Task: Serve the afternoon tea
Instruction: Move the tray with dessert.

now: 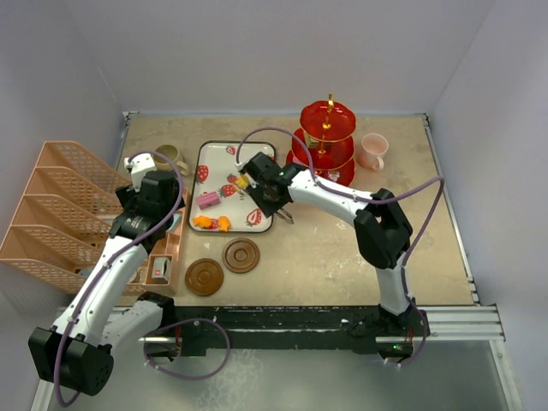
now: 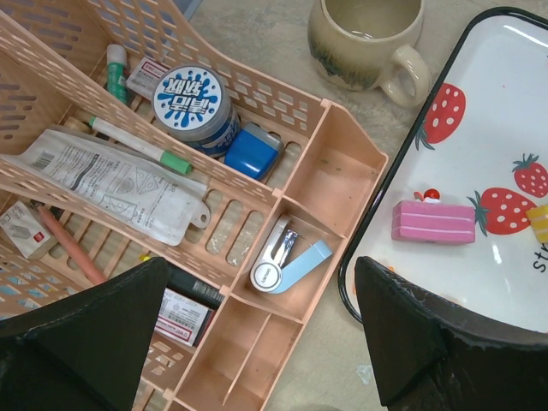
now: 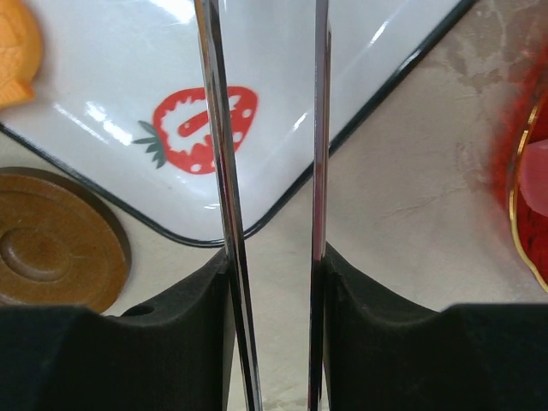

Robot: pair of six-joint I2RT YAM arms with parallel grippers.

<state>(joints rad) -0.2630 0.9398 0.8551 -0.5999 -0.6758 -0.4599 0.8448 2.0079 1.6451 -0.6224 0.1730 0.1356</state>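
A slotted pink plastic organiser (image 1: 60,214) stands at the far left. The left pincer (image 2: 259,291) hangs over its edge, jaws wide and empty. Beyond it sits one glazed olive-brown mug (image 2: 364,38), just off the glossy white, black-rimmed, strawberry-printed tray (image 1: 214,163). On the tray lie the toy sweets (image 1: 211,223): one pink cake slice (image 2: 432,221) plus orange and yellow pieces, full count unclear. Two round, ridged brown coasters (image 1: 205,276) lie side by side on the speckled table (image 1: 342,257). The right pincer (image 3: 274,257) clamps long metal tweezers (image 3: 224,171) above the tray's near right corner, one coaster just left. Further right rise the red translucent three-tier stand (image 1: 317,116), then one pink mug (image 1: 373,151).
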